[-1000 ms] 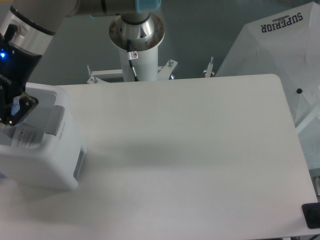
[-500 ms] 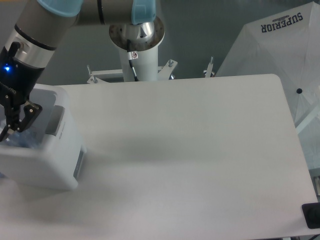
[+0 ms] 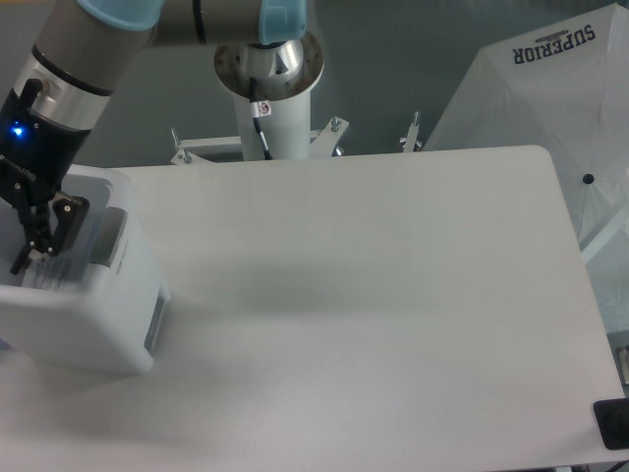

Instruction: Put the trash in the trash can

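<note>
The white boxy trash can (image 3: 108, 315) stands at the table's left edge, with a grey panel (image 3: 106, 236) at its rim. My gripper (image 3: 44, 234) hangs over the can's opening with its black fingers (image 3: 67, 216) apart and nothing between them. A pale, printed label shows inside the can below the fingers. The crumpled white wrapper is not in view.
The arm's white base column (image 3: 270, 108) stands behind the table's far edge. A white fabric panel marked SUPERIOR (image 3: 550, 88) leans at the right. A small black object (image 3: 614, 425) sits at the table's front right corner.
The gripper has lowered slightly at the can and shifted a little right. The bluish item it held low in the can is now out of view.
</note>
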Motion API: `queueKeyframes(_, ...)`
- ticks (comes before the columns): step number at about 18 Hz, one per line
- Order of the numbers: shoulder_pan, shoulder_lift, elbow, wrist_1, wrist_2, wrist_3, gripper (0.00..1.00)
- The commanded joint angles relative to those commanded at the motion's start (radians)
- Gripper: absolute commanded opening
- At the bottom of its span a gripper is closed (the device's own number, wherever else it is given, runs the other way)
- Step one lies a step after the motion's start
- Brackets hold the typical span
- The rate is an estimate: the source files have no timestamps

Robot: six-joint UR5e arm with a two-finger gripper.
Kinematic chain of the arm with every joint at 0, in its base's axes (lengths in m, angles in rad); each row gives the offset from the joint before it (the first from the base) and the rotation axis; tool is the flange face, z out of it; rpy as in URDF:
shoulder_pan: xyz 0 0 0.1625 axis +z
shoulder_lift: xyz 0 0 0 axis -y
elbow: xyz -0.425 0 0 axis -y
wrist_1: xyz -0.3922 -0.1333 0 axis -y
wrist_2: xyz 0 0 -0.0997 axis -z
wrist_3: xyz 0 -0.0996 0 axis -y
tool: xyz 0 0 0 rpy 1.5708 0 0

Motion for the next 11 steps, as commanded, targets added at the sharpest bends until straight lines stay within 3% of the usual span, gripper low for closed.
queueKeyframes(5, 0.118, -0.002, -0.006, -0.002, 0.000, 0.012, 1.00)
queueKeyframes(11, 0.277, 0.014, -0.118, -0.002, 0.000, 0.193, 1.00)
